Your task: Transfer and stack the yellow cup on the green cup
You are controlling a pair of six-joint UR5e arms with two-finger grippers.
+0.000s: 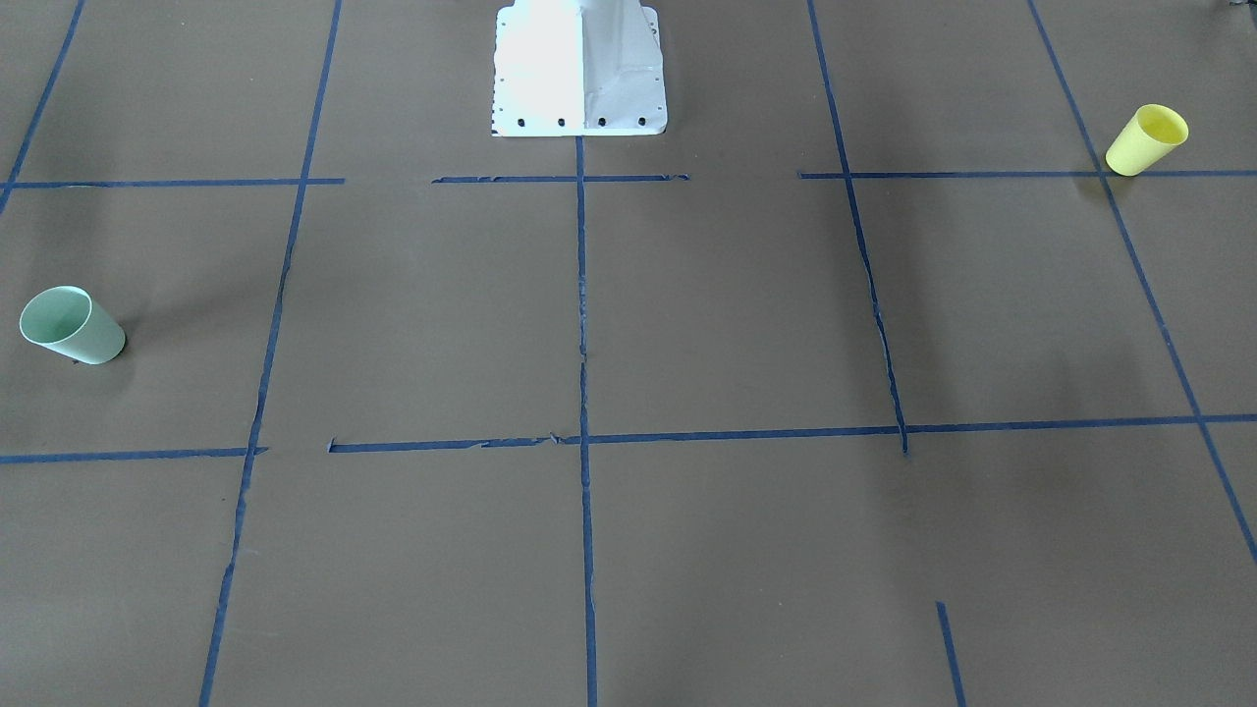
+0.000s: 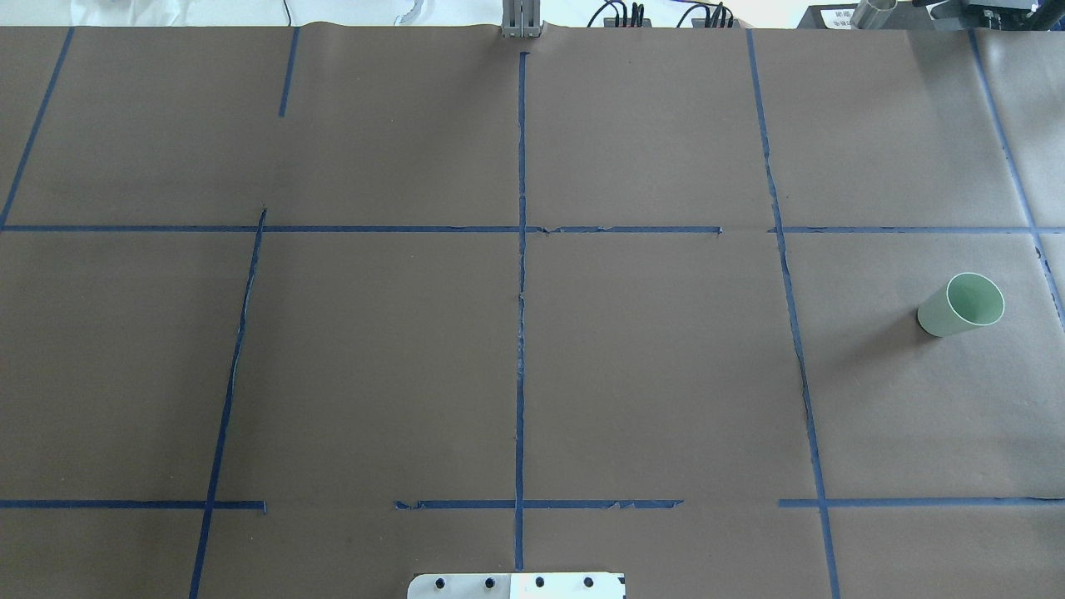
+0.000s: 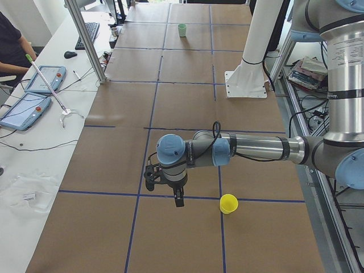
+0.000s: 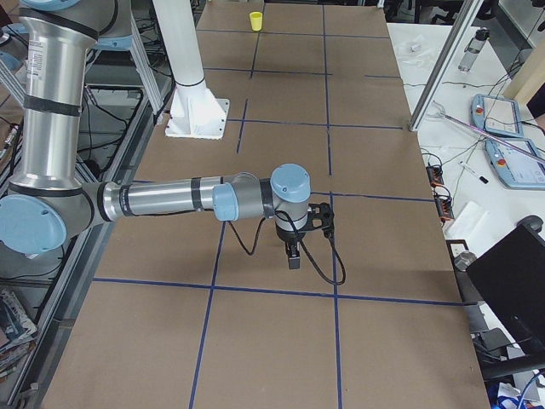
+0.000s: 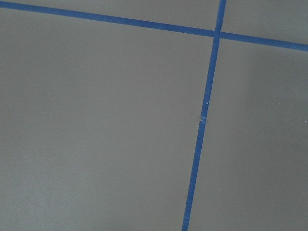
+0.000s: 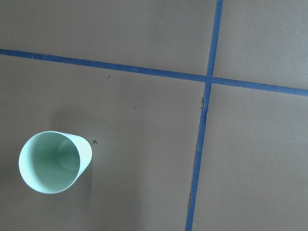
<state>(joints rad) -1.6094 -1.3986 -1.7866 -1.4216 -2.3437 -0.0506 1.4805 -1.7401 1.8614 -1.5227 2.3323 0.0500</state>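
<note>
Yellow cup [image 3: 228,203] — upright, near left jaws, not touching | jaws' state: cannot tell

The 2 cups stand upright on the tabletop [image 2: 374,358], well apart, with my base mount [image 1: 579,69] between them at my edge. The yellow cup [image 1: 1146,140] is at my far left end, the green cup [image 1: 72,325] at my far right end and farther out from me. My left gripper [image 3: 178,199] hangs above the tabletop near the yellow cup, farther out than it. My right gripper [image 4: 292,257] hangs near the green cup.
</note>
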